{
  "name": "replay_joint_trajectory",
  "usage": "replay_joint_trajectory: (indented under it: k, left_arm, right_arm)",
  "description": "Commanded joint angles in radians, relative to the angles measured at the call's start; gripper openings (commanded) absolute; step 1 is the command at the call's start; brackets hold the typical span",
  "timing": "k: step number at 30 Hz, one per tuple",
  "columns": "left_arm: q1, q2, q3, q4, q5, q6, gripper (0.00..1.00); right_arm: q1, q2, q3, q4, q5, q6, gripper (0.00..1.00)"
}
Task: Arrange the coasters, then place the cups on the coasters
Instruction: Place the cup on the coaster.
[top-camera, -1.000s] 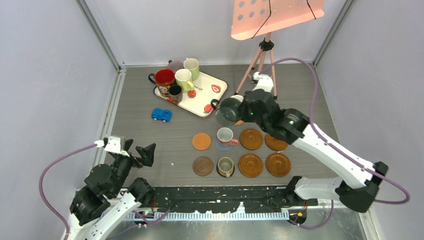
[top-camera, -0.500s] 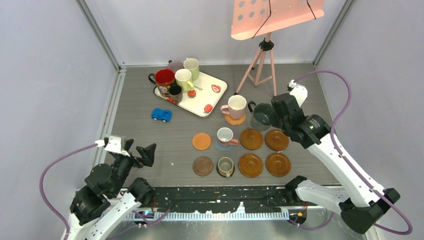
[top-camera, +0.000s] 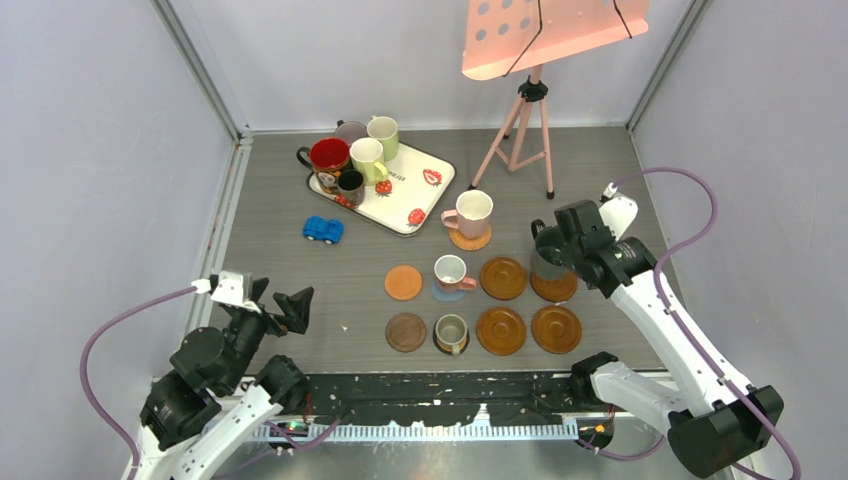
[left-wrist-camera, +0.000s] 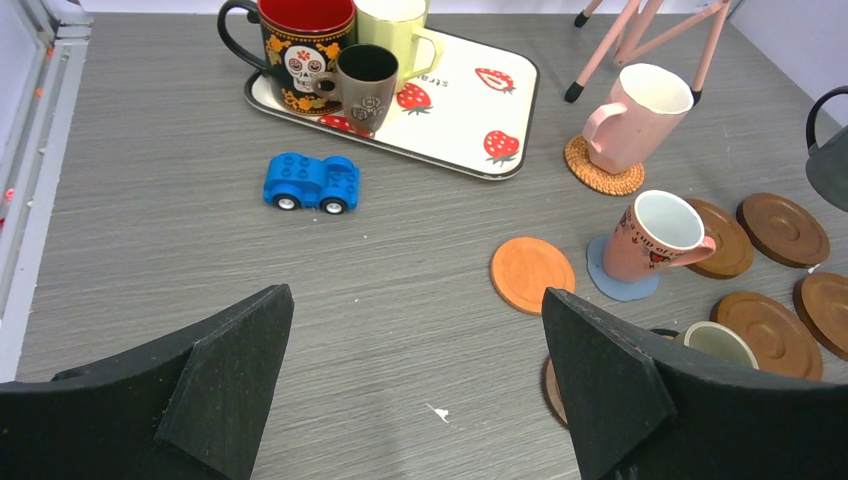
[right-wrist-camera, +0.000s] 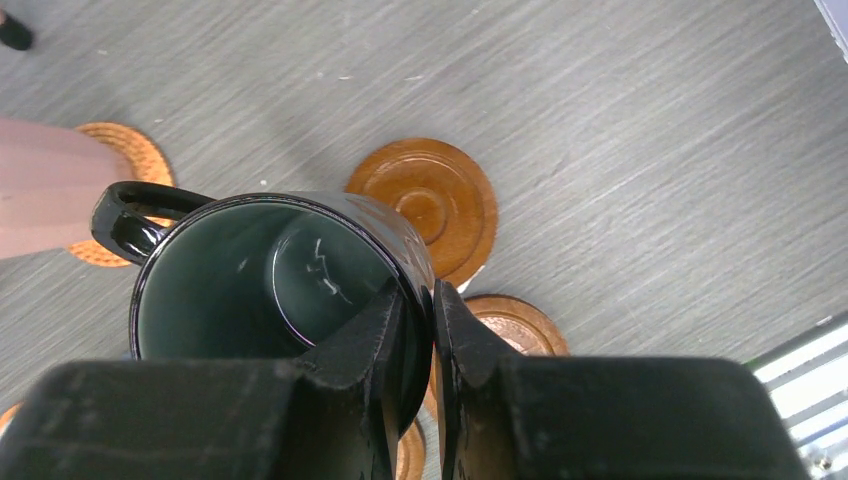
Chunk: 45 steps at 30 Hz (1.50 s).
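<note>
My right gripper (right-wrist-camera: 422, 325) is clamped on the wall of the teal mug (right-wrist-camera: 250, 290), one finger inside and one outside. It holds the mug above the far right brown coaster (top-camera: 556, 288); I cannot tell if they touch. My left gripper (left-wrist-camera: 420, 400) hangs spread wide, holding nothing.

I count nine coasters: four brown, and one each orange (top-camera: 403, 282), dark wood (top-camera: 406, 332), blue (left-wrist-camera: 620, 285), woven (left-wrist-camera: 603, 178) and dark (top-camera: 451, 347).

There are nine cups. Five are bunched at the tray (top-camera: 420, 195), three stand on coasters, and one is mine.

Lab enclosure: framed panel walls (top-camera: 100, 150), tabletop (top-camera: 280, 262).
</note>
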Motion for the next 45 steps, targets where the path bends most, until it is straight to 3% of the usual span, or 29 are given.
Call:
replay_joint_trajectory:
  k: [1,15,32,45]
  left_arm:
    - [-0.003,0.035,-0.001,0.052,0.025,0.017,0.99]
    - [-0.003,0.022,0.002,0.041,0.017,0.008,0.99]
    - [-0.003,0.016,0.002,0.039,0.005,0.01,0.99]
    - [-0.003,0.02,0.004,0.036,0.005,0.01,0.99]
  right_arm:
    - [-0.027,-0.041,-0.052,0.097,0.086,0.071,0.05]
    - [-0.148,-0.077,-0.264,0.31,-0.023,0.081,0.05]
    - [-0.152,0.02,-0.267,0.317,0.003,0.074,0.06]
    - [-0.152,0.074,-0.285,0.342,0.028,0.058,0.13]
